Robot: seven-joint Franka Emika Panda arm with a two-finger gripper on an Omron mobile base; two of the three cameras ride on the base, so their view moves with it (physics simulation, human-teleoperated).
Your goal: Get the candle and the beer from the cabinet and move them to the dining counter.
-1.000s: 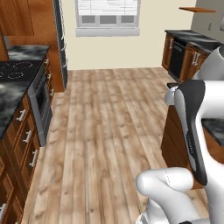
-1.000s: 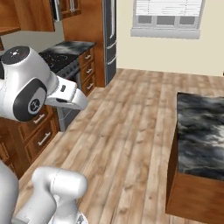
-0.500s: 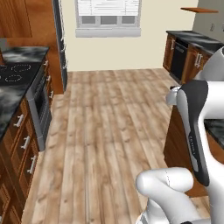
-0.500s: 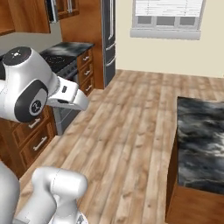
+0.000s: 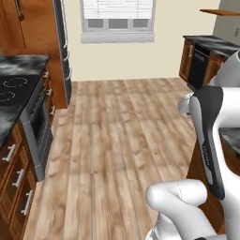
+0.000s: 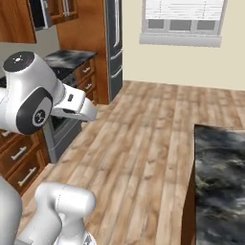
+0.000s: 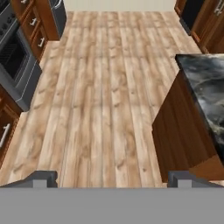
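Observation:
My gripper (image 7: pixel 113 178) points down at the wood floor; its two dark fingertips (image 7: pixel 43 177) stand far apart with nothing between them, so it is open. The dining counter (image 7: pixel 204 94), black-and-grey marbled on a brown wood base, lies to the right of the gripper and fills the lower right of the right base view (image 6: pixel 221 184). A reddish-brown wall cabinet (image 6: pixel 61 8) with vertical bar handles hangs at the upper left, above the stove side. The candle and the beer are out of view.
A stove (image 5: pixel 11 86) with an oven front (image 7: pixel 14 57) stands along the left wall, wooden drawers (image 6: pixel 21 160) beside it. Beyond it are a dark fridge (image 6: pixel 113 43) and, on the far wall, a window (image 5: pixel 117 18). A dishwasher (image 5: pixel 197 68) is far right. Open wood floor (image 5: pixel 117 136) runs between.
The whole picture has shifted in both base views: the base has driven, and the dining counter now sits lower and nearer in the right base view. The gripper stays open.

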